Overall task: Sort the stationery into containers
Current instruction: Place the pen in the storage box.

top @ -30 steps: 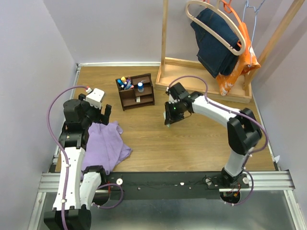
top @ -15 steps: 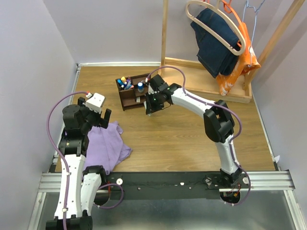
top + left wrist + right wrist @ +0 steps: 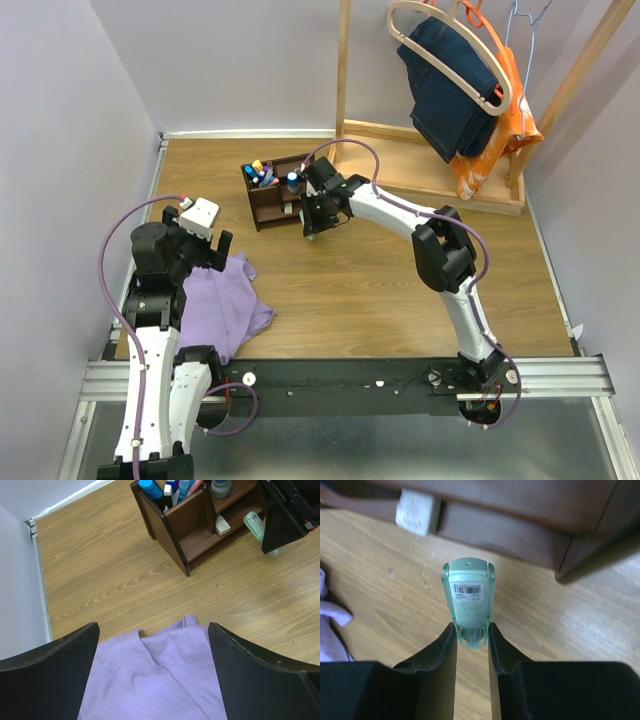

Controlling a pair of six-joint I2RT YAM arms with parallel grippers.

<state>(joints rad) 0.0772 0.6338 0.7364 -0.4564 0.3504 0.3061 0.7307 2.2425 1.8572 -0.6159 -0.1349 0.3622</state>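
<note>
- The right gripper [image 3: 309,218] has swung left across the table [image 3: 400,290]. A second ago it hung over bare wood well right of the organiser [image 3: 283,195]; half a second ago it was already near it. Now it sits just beside the organiser's right front corner.
- The right arm's elbow has come in with it, further left and nearer the organiser than before.
- The right gripper is clamped on the green piece [image 3: 468,600], with one finger on each side of its lower end. The grip looks the same as a second ago.
- The green piece sticks out ahead of the fingers. Its rounded far end is close to the open front of the organiser's lower shelf, at the right end. I cannot tell whether it touches the shelf or the table.
- The left gripper [image 3: 152,630] stays spread wide with nothing between its fingers. It hangs over the far edge of the purple cloth [image 3: 225,300], and its arm has barely shifted.
- In the organiser nothing has changed. The pens [image 3: 262,172] stand in the tall left compartment and the cylinder [image 3: 220,487] sits on the upper shelf. A white block [image 3: 417,511] lies on the lower shelf.
- The cloth lies as before at the left near side of the table.
- The green piece carries a white sticker [image 3: 466,593] with a black barcode. Small lines of print run under the bars, too fine to read.
- No other writing shows on the organiser, the block or the cloth.
</note>
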